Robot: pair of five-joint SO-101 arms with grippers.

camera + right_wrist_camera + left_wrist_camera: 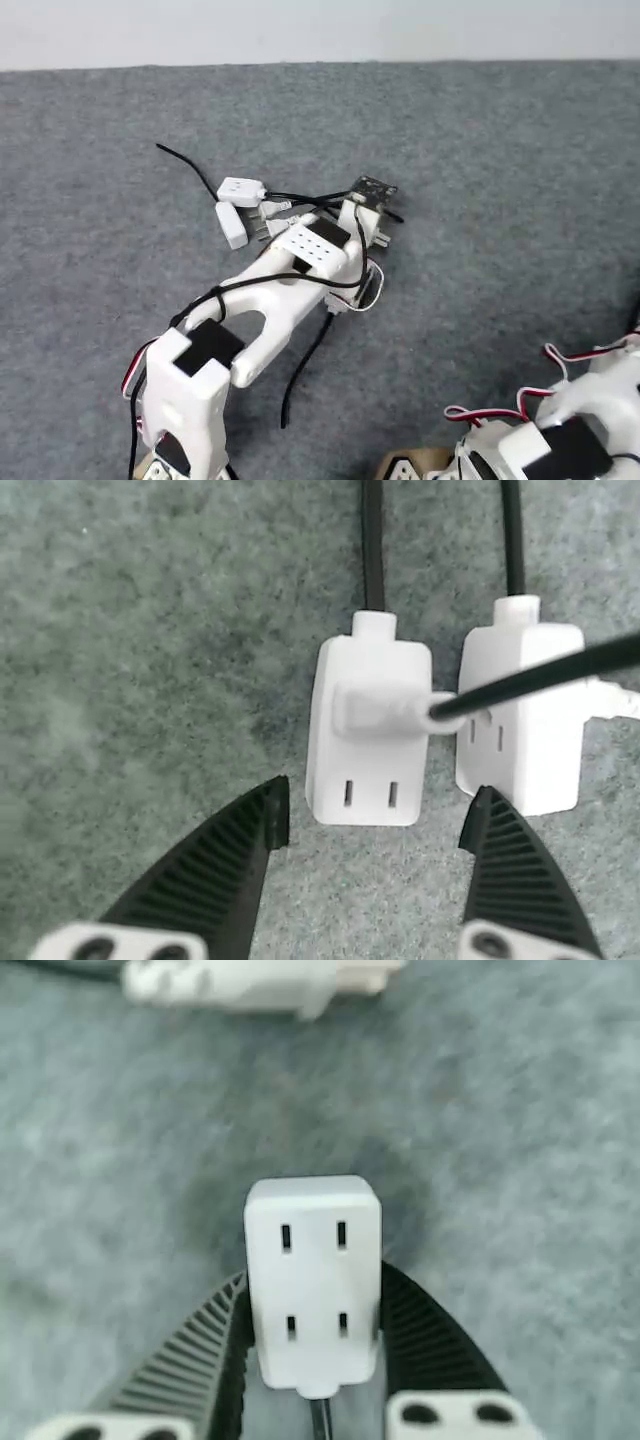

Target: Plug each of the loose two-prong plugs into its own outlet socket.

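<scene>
Pressure is coming from both sides: the left fingers (200,1345), ribbed black plastic, are pinching a white two-socket outlet block (312,1280) of smooth rectangular plastic by its long flanks. They are closing down to its width, and its slotted face is showing all four slots free. A black cord (320,1415) is leaving the block's near end, back between the fingers. Beyond the fingertips a blurred white plastic piece (260,980) is lying on the grey felt-covered bench (520,1110); I cannot tell whether it is a plug or a block.

The right fingers (225,865), of the same ribbed black, are standing wide apart and gripping nothing. Just ahead of them a second white outlet block (368,765) is lying flat with its near socket empty. A small white two-prong plug (380,708) is sitting over its far socket; seated or only resting, I cannot tell. Its thin black lead (540,675) is crossing a third white block (535,760) lying just beside, ahead of one fingertip.

Blocks and plugs are looking light, rigid and slick. A plug is probably best taken by its flat body sides, never by the prongs or the lead. The springy cords are likely to be tugging things askew, so the prongs will need squaring to the slots.
</scene>
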